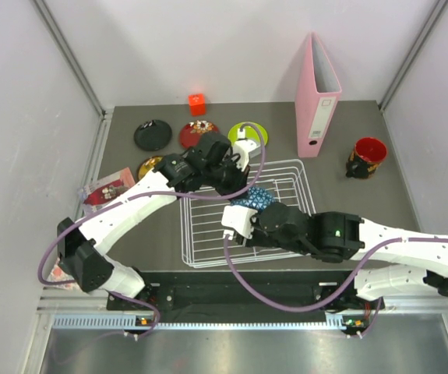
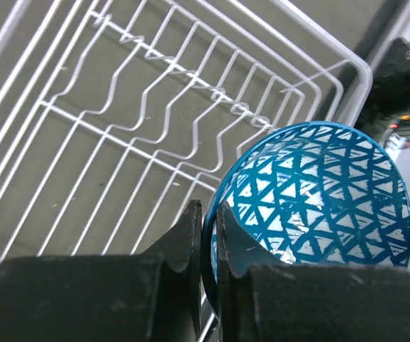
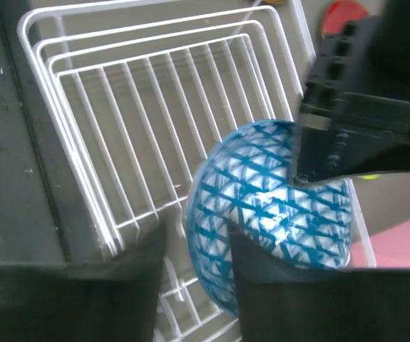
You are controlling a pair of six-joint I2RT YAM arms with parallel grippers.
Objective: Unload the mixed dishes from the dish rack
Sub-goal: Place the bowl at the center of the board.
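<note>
– While both arms are reaching in over the white wire dish rack (image 1: pixel 208 234), where is the blue-white patterned bowl (image 1: pixel 253 196) sitting?

– It is tilting on its edge within the rack's outline, between the two arms. I cannot tell whether it is touching the wires.

– What are the left fingers (image 2: pixel 189 239) doing?

– They are pinching the bowl's rim, one finger lying outside the wall and one inside, with only the thin wall between them.

– And the right fingers (image 3: pixel 144 278)?

– They are standing partly apart, straddling the rim on the opposite side. One finger is lying over the bowl's patterned outside, while a sliver of gap is showing between the other finger and the inner wall.

– Where are the other dishes lying?

– They are resting on the table (image 1: pixel 395 199). The black plate (image 1: pixel 152 134), the dark red patterned plate (image 1: pixel 199 133) and the lime green plate (image 1: pixel 259 131) are lying in a row beyond the rack, the left arm partly covering the green one. The gold patterned plate (image 1: pixel 149 166) is peeking out from under the same arm, left of the rack. The red-and-dark cup (image 1: pixel 366 156) is standing well to the right, near an upright pink ring binder (image 1: pixel 317 93). A small orange-red cube (image 1: pixel 197 104) is sitting just behind the red plate.
</note>
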